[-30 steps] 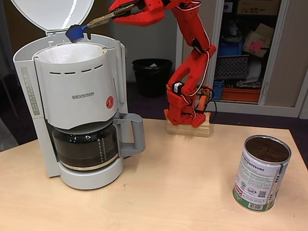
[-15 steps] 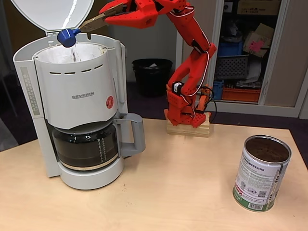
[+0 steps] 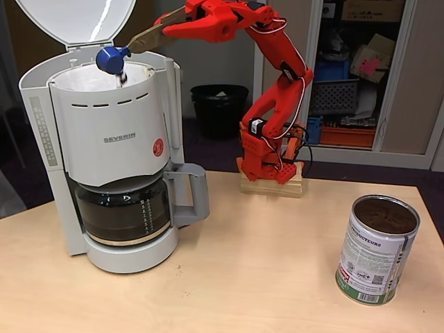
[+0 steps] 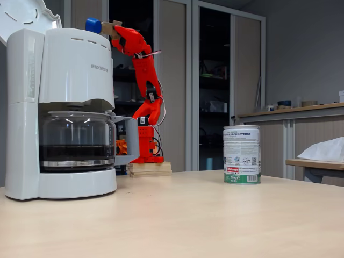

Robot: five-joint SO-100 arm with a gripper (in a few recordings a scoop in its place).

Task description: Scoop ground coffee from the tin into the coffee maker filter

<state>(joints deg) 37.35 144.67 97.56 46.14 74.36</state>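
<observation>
1. Coffee fills the tin nearly to its silver rim; the tin stands upright near the table's right front corner in the higher fixed view, well apart from the machine.
2. A little coffee seems to be falling from the scoop: a dark fleck shows just under it, though that is too small to be sure of.
3. The scoop is blue, with a tan handle, and it is turned mouth-down over the filter, which I judge is the emptying step.
4. The filter lines the round basket at the top of the machine, whose lid stands open so the scoop can reach in from above.
5. The gripper is clamped on the handle's far end, which keeps the red arm clear of the basket.
6. The machine sits at the table's left side, carafe in place below; the lower fixed view shows the scoop just above the machine's top.
</observation>
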